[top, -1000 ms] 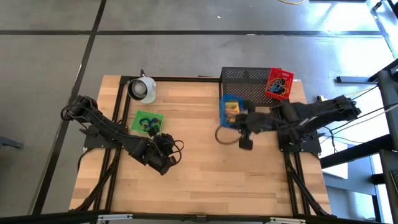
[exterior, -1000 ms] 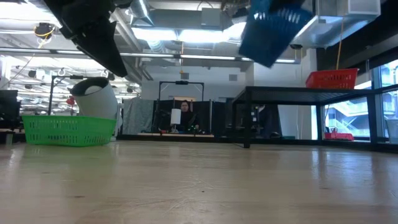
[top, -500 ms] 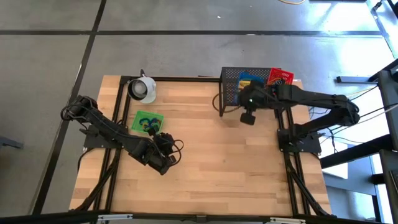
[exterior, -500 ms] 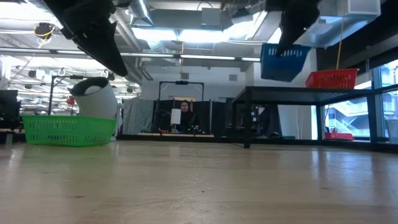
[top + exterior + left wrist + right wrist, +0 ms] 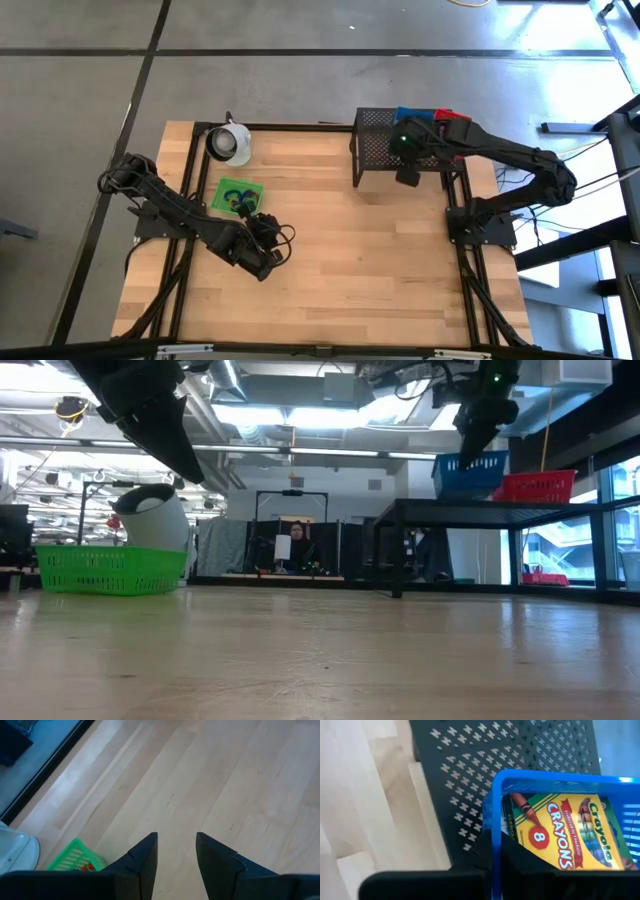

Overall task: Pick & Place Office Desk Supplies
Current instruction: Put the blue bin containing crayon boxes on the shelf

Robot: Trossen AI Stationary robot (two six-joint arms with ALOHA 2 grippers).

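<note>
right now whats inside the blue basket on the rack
A yellow-green crayon box lies in the blue basket, which the right gripper clamps by its rim on the black mesh rack. Anything beneath the box is hidden.

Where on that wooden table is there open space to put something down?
The widest bare wood lies between the left gripper and the right arm's base. It is crowded at the far left, around the green basket and white cup, and on the black rack, where the right gripper holds the blue basket beside the red one.
</note>
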